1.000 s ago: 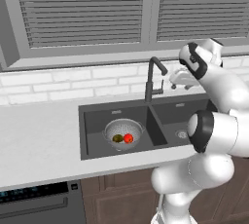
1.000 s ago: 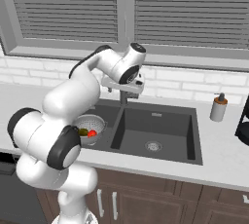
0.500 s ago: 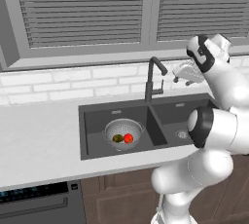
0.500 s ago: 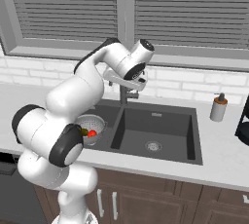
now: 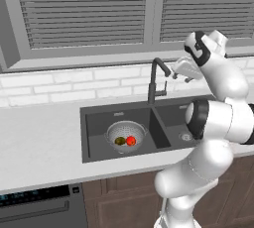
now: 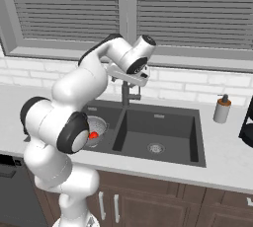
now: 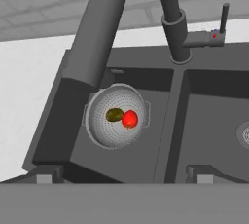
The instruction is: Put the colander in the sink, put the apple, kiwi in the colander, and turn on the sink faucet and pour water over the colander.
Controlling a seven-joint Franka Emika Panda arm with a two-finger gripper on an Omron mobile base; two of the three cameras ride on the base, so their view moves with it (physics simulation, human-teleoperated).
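We see a silver perforated colander [image 7: 116,116] in the dark sink [image 7: 194,101], holding a red apple [image 7: 129,119] and olive kiwi [image 7: 114,115]; our gripper [image 7: 124,177] is spread wide, empty.

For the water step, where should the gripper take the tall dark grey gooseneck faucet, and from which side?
Best bet: the small side lever on the tall dark grey gooseneck faucet, approached from above. It stands as a thin upright rod clear of the neck, so the open gripper, poised above beside the spout, could probably close around it.
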